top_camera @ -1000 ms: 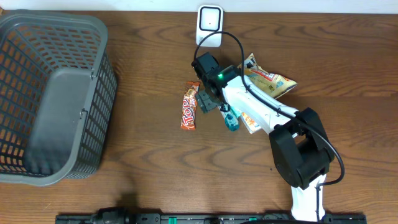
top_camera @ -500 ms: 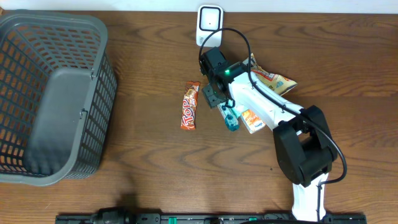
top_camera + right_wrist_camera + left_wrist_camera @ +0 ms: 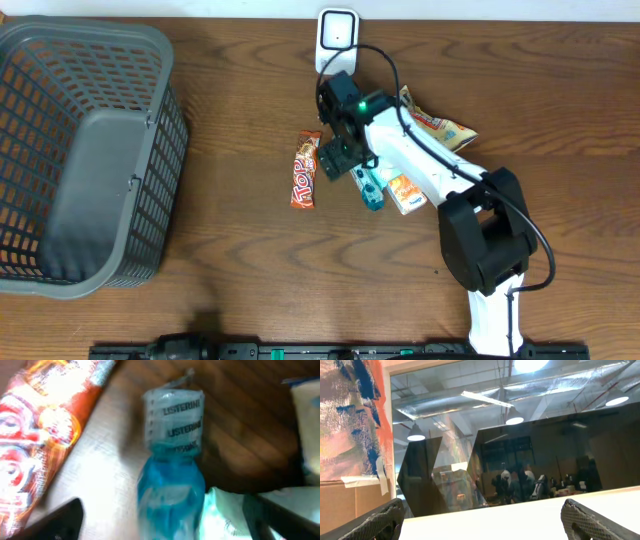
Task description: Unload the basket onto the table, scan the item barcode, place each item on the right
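Right, my right gripper (image 3: 167, 521) jaws stood wide apart over the blue Listerine bottle (image 3: 172, 465), lying flat on the table (image 3: 240, 250), red candy bar (image 3: 35, 420) just beside it; left gripper (image 3: 487, 522) gaped too, facing ceiling lights.

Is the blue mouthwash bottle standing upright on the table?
No, the mouthwash bottle lies on its side on the wooden table.

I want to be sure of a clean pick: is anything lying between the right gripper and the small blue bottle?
Nothing visible. The blue bottle lies bare before the open right gripper; the candy bar and a packet lie beside it.
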Controlling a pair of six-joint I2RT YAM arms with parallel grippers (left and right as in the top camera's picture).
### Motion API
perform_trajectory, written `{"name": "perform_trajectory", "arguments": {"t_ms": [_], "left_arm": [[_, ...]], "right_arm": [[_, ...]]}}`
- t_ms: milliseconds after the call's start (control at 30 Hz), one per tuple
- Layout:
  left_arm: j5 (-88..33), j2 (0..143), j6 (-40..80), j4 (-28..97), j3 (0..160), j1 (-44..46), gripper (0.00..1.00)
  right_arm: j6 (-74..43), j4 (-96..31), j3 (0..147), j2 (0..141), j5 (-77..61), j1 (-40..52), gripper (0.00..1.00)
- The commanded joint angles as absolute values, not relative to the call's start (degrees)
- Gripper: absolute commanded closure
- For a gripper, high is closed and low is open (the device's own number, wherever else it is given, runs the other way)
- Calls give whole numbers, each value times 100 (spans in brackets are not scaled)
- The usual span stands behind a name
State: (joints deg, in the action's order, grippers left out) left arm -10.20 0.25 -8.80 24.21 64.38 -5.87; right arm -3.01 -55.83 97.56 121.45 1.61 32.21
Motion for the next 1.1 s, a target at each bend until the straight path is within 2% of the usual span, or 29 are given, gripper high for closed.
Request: {"name": "perform_trajectory", "arguments": {"t_ms": [0, 167, 300, 533, 600, 767, 833, 900, 1067], "left_arm": [[-1028, 19, -827, 2414, 6388, -611, 1], [-1028, 19, -827, 2412, 6322, -611, 1], [-1028, 19, -827, 2412, 6263, -609, 1], [-1028, 19, -829, 2410, 6215, -609, 1], [-1028, 19, -827, 2410, 6215, -609, 1], [-1028, 19, -827, 2410, 6208, -609, 1], [-1028, 19, -827, 2410, 6208, -609, 1], [-1028, 19, -827, 2410, 6208, -609, 1], [-1028, 19, -827, 2412, 6208, -609, 1]], "right_arm": [[-316, -6062, 10259, 11865, -38, 3253, 1], [-530, -6978, 10322, 11769, -62, 3267, 1], [-464, -7247, 9979, 11775, -78, 3271, 1], [-757, -6449, 8761, 11775, -58, 3271, 1], [-873, -6189, 8433, 11775, -58, 3269, 4], [-1000, -5575, 7872, 11775, -58, 3273, 25], [-1087, -5317, 7658, 11775, -58, 3271, 46], [-1179, -5181, 7524, 11775, -51, 3271, 58], [-1181, -4897, 7404, 11775, -38, 3262, 80]]}}
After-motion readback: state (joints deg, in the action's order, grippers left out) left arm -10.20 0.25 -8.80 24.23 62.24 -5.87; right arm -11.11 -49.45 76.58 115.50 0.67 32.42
